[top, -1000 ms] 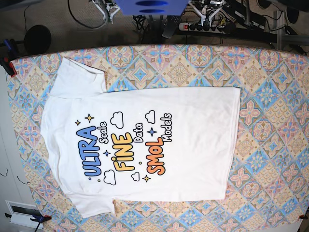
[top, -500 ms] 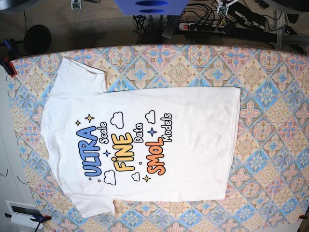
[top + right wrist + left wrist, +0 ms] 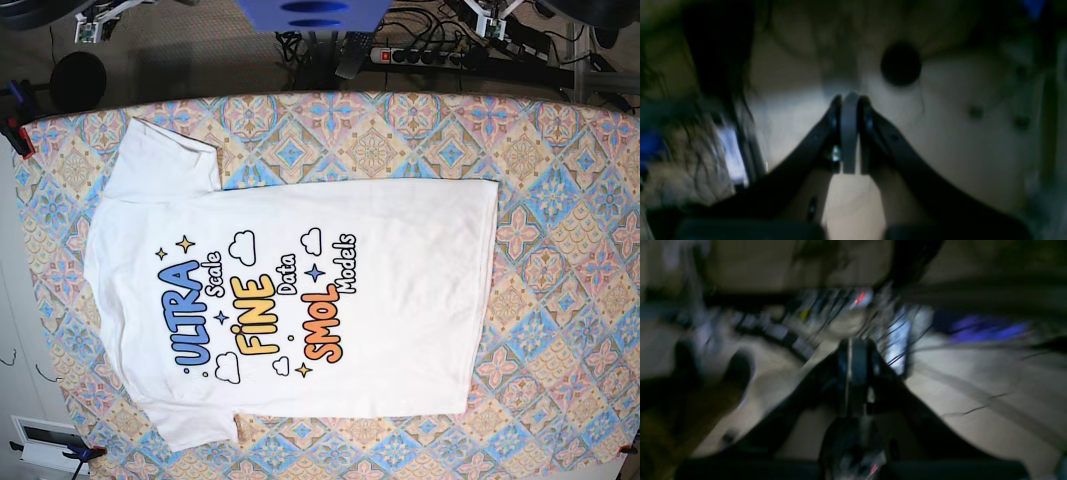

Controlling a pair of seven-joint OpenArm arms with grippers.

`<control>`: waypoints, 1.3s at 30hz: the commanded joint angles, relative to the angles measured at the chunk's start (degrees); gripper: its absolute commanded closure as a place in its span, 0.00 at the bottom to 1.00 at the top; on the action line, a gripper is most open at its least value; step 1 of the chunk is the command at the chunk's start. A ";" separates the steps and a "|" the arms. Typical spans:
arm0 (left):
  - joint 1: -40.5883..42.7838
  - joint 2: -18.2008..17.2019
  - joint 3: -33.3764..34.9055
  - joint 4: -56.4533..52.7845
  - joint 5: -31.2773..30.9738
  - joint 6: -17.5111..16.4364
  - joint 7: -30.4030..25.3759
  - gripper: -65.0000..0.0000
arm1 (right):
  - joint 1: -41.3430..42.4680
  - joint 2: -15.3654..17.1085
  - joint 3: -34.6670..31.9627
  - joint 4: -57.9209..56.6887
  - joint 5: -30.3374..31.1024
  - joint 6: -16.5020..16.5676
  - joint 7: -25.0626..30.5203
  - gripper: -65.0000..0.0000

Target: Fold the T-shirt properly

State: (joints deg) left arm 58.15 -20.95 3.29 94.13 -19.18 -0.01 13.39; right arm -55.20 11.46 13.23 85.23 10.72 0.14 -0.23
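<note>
Two arms have drawn back from the bench over the last second: in the base view only small fragments of them remain at the top corners, higher and further out than before. The T-shirt has not shifted; it lies flat and print-up on the patterned cover, collar end toward the view's left, hem toward its right, both sleeves spread. No fold is present, so the task appears to be at its very start, with the arms still moving.

The left end effector shows its jaws pressed together, holding nothing; its wrist view is blurred and faces floor and cables. The right end effector is likewise pressed together and empty, facing bare floor. The T-shirt appears in neither wrist view and lies well apart from both end effectors.
</note>
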 commanded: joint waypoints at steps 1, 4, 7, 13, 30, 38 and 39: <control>2.20 -0.19 -1.31 2.88 -0.12 0.49 -0.42 0.99 | -2.08 0.27 0.44 2.64 0.22 -0.27 0.45 1.00; 3.78 -0.11 -2.19 9.92 -0.29 0.49 -0.42 0.99 | -3.39 0.27 0.44 9.05 0.22 -0.27 0.45 1.00; 3.96 -0.11 -2.28 15.37 -0.29 0.49 -0.42 0.99 | -3.22 0.27 0.44 14.51 0.22 -0.27 -2.98 1.00; 0.36 0.51 -3.95 19.32 -1.00 0.49 -0.42 0.99 | -2.87 0.27 0.44 23.12 0.31 -0.27 -14.06 1.00; -26.19 7.02 -18.37 9.74 -30.71 0.41 18.39 0.70 | 10.32 0.01 -0.09 24.62 0.31 -0.27 -26.19 0.99; -34.81 8.07 -19.16 -2.04 -34.84 0.49 19.18 0.69 | 11.46 -0.08 -0.09 24.62 0.31 -0.27 -26.98 0.99; -35.60 8.16 -19.16 -3.36 -34.84 0.49 19.18 0.67 | 11.46 -0.08 -0.18 24.62 0.31 -0.27 -26.98 0.99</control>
State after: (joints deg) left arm 22.57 -12.29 -15.53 89.76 -53.63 1.10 33.30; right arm -43.31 10.79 12.75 108.81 11.00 -0.05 -28.36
